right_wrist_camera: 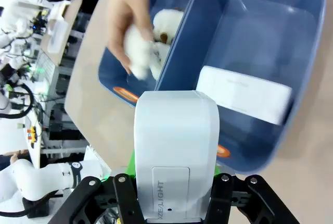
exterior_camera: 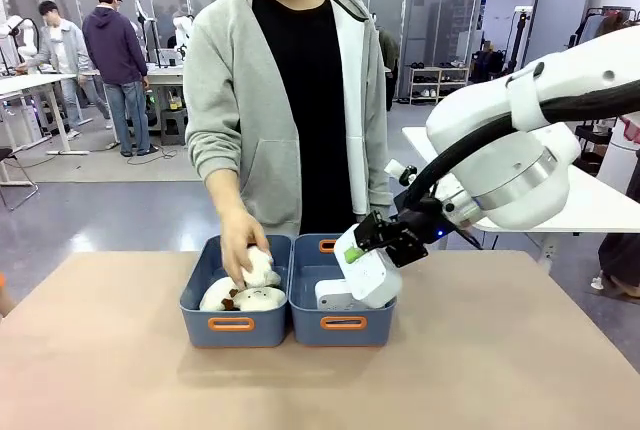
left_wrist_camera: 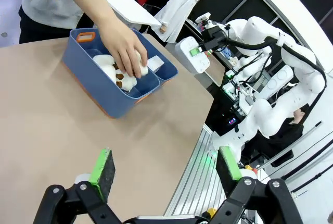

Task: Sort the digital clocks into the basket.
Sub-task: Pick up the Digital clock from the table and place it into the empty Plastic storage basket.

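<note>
A white digital clock (exterior_camera: pixel 368 272) hangs tilted above the right basket (exterior_camera: pixel 343 324), with my right gripper (exterior_camera: pixel 354 248) shut on it. The right wrist view shows this held clock (right_wrist_camera: pixel 177 146) close up over the blue basket (right_wrist_camera: pixel 307 41). A second white clock (right_wrist_camera: pixel 243 94) lies inside that basket, leaning at its front wall (exterior_camera: pixel 335 296). My left gripper (left_wrist_camera: pixel 165 164) stands open over bare table, well away from the bins (left_wrist_camera: pixel 104 94). From there my right gripper (left_wrist_camera: pixel 200 47) and its clock (left_wrist_camera: pixel 191 57) show beyond the bins.
A person stands at the far side; one hand (exterior_camera: pixel 240 242) presses a cream plush toy (exterior_camera: pixel 262 268) into the left bin (exterior_camera: pixel 232 326), where more plush toys (exterior_camera: pixel 245 299) lie. Bare tan tabletop (exterior_camera: pixel 120 370) surrounds the bins.
</note>
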Controlling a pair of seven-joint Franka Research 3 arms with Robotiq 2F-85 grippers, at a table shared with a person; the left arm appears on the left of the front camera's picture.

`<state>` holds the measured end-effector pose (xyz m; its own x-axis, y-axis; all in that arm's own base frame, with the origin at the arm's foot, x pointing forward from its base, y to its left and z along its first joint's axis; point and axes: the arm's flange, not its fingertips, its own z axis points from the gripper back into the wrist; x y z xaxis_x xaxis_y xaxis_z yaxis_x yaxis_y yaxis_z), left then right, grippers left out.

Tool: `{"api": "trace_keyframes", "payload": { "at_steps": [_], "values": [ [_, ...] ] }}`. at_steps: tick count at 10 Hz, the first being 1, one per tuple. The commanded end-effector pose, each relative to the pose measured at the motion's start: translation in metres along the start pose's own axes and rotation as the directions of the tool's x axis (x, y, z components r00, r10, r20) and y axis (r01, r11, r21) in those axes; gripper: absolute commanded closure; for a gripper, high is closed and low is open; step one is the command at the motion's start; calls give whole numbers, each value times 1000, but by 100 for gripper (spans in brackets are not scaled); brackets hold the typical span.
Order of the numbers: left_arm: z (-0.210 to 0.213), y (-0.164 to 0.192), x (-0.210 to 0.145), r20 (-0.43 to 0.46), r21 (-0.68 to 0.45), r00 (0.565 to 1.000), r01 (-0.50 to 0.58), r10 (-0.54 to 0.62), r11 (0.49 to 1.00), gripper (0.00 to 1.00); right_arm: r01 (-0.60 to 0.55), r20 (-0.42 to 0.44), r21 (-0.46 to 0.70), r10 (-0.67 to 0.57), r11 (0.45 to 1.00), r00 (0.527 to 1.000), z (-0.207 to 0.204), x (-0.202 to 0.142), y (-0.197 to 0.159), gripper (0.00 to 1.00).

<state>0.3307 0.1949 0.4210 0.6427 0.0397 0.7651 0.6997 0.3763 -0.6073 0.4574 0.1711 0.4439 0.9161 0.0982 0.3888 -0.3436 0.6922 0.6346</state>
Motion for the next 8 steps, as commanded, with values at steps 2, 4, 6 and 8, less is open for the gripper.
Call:
{"api": "trace_keyframes", "payload": {
  "at_steps": [2,4,6,8],
  "values": [
    [0,-2,2,14,3,1000,-1,1,1000,0,-74,289,197,14,978,957,221,-84,-44,100],
    [0,-2,2,14,3,1000,-1,1,1000,0,-80,430,269,-46,960,902,288,-116,-68,100],
    [0,-2,2,14,3,1000,-1,1,1000,0,-63,456,292,-81,954,887,300,-116,-77,100],
    [0,-2,2,14,3,1000,-1,1,1000,0,-38,400,284,-82,958,913,274,-90,-71,100]
  ]
}}
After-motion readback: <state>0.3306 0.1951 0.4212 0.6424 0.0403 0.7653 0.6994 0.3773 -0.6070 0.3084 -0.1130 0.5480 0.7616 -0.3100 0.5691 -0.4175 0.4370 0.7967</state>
